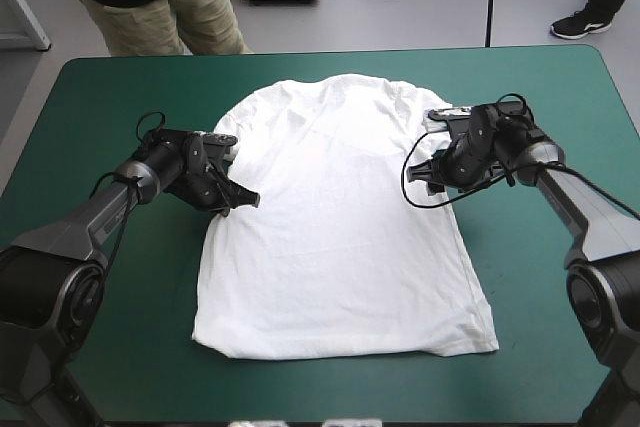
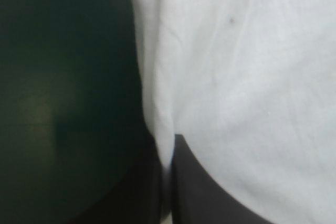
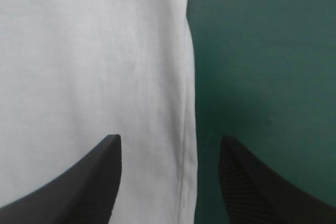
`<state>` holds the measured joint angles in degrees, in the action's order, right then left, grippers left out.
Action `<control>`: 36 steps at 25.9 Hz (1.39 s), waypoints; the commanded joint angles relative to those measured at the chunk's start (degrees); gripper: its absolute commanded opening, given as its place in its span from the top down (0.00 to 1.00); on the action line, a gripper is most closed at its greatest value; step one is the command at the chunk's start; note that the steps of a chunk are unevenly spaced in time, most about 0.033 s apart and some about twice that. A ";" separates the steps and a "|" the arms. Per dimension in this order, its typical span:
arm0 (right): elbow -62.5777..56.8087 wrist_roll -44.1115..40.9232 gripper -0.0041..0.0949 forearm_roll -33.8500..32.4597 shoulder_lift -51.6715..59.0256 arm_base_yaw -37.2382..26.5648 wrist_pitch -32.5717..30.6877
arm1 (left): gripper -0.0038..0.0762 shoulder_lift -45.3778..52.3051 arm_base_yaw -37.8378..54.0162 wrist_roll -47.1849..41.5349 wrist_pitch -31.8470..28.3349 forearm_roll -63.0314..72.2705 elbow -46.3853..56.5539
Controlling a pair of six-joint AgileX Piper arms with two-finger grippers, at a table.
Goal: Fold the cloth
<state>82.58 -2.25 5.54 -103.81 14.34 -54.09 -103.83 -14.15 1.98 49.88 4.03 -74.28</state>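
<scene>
T-shirt (image 1: 340,247) lay flat on teal-green cover (image 1: 110,87); my left gripper (image 2: 169,153) clamped on shirt's left side edge; my right gripper (image 3: 169,142) spread apart, straddling right edge.

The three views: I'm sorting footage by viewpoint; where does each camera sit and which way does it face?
High view: above and behind the robot, looking forward and down on the teal-green cover and spread white short-sleeved T-shirt; both arms show.
Left wrist view: above the left gripper, looking along its black fingers, shut on the shirt's edge.
Right wrist view: above the right gripper, its fingers open astride the opposite edge.
Shared: both wrist views show shirt edge against cover.
</scene>
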 commanded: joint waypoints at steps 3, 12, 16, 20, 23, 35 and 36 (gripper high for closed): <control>6.77 -0.36 0.44 -0.05 -2.32 -0.08 2.10 | 0.96 2.73 -0.06 -0.22 -0.72 2.06 -1.55; 8.96 0.61 0.65 3.13 -9.07 -0.08 -3.93 | 0.96 2.73 -0.06 -0.22 -1.12 2.06 -1.55; 8.96 2.25 0.97 3.10 -9.37 -0.08 -4.51 | 0.96 2.73 -0.06 -0.12 -0.90 1.95 -1.55; 9.30 2.25 0.98 2.55 -6.37 -0.08 -4.58 | 0.96 3.10 0.05 2.32 4.94 1.26 -5.29; 10.27 2.25 0.98 1.84 -3.15 -0.08 -4.97 | 0.96 3.91 0.05 2.43 5.95 1.26 -9.19; 17.93 2.25 0.98 -0.68 11.60 -0.08 -5.58 | 0.96 10.91 0.05 3.71 10.35 1.18 -25.75; 18.79 2.25 0.98 -0.68 12.65 -0.08 -5.58 | 0.96 11.91 0.05 3.93 10.35 1.18 -26.48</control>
<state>98.00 -0.67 5.13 -96.36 14.35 -61.15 -97.19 -14.15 5.54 61.44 4.92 -97.00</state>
